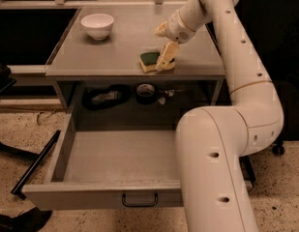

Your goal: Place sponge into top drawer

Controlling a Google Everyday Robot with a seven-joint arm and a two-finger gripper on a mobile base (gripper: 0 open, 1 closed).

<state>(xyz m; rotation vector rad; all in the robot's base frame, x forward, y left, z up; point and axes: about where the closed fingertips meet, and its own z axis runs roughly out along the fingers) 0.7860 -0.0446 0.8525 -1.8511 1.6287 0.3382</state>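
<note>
The sponge (150,60), dark green on pale yellow foam, lies on the grey tabletop (120,47) near its front edge. My gripper (164,43) is right above the sponge's right end. It is open: one pale finger (167,56) points down onto the sponge's right side, and the other sticks out higher up and to the left. The top drawer (103,197) is pulled fully out below the table, with nothing inside it. Its dark handle (139,200) is at the front centre.
A white bowl (97,25) stands at the back left of the tabletop. In the recess behind the drawer lie a dark bundle (107,97) and a roll of tape (145,90). My large white arm (214,173) covers the drawer's right side.
</note>
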